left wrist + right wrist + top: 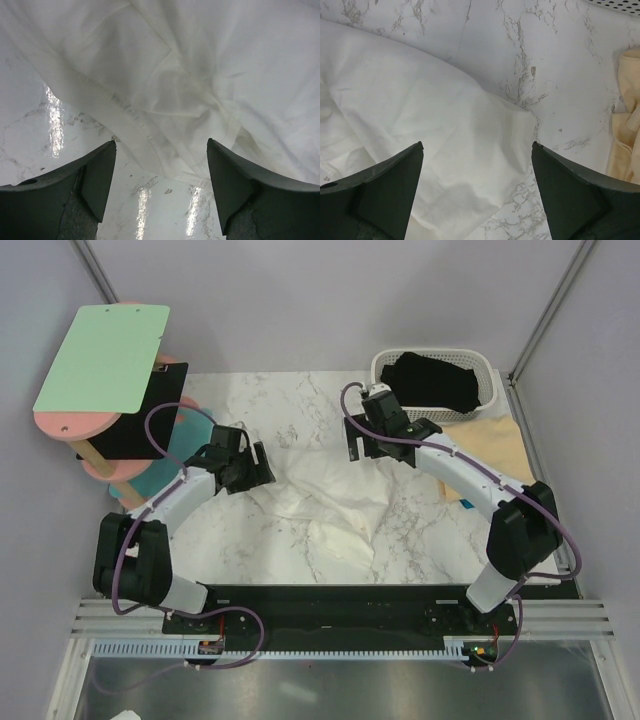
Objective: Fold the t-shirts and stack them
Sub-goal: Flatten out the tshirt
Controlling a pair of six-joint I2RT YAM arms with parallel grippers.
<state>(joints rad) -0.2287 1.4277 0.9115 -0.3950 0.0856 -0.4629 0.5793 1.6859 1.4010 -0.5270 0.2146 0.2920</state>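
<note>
The white t-shirt lies crumpled on the marble table, print not showing. My left gripper is open and empty just above its left edge; the stitched hem lies between the spread fingers. My right gripper is open and empty above the shirt's upper right corner. The tan t-shirt lies at the right and shows in the right wrist view. The black t-shirt sits in the white basket.
A stand with a green board and pink discs stands at the far left, a black panel beneath it. The basket is at the far right corner. Walls close in on both sides.
</note>
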